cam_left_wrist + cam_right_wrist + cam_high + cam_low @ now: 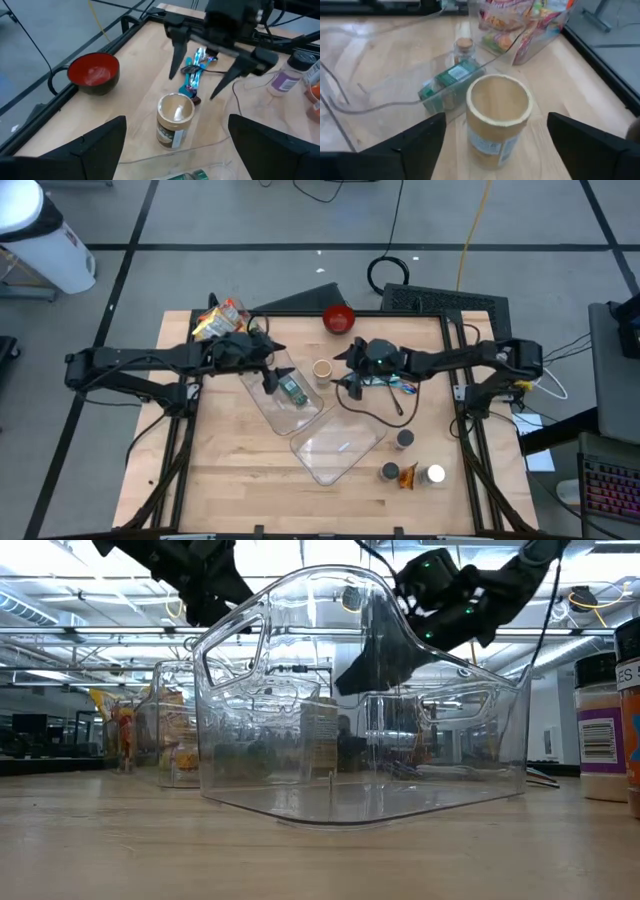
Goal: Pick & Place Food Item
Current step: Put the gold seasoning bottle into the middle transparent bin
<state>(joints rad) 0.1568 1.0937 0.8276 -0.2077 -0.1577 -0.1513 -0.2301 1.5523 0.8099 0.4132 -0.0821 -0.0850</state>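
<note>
My right gripper (341,373) is wide open and holds nothing, with the little can (498,118) standing on the table just in front of it so I can close on it. My left gripper (268,367) is open too, above the clear bin (262,392) with the green box (292,389) inside. Both arms reach in well above the table from its sides.

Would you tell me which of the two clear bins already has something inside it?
The bin under the left gripper: a green box lies in it. The other bin, nearer the table's front, looks empty.
</note>
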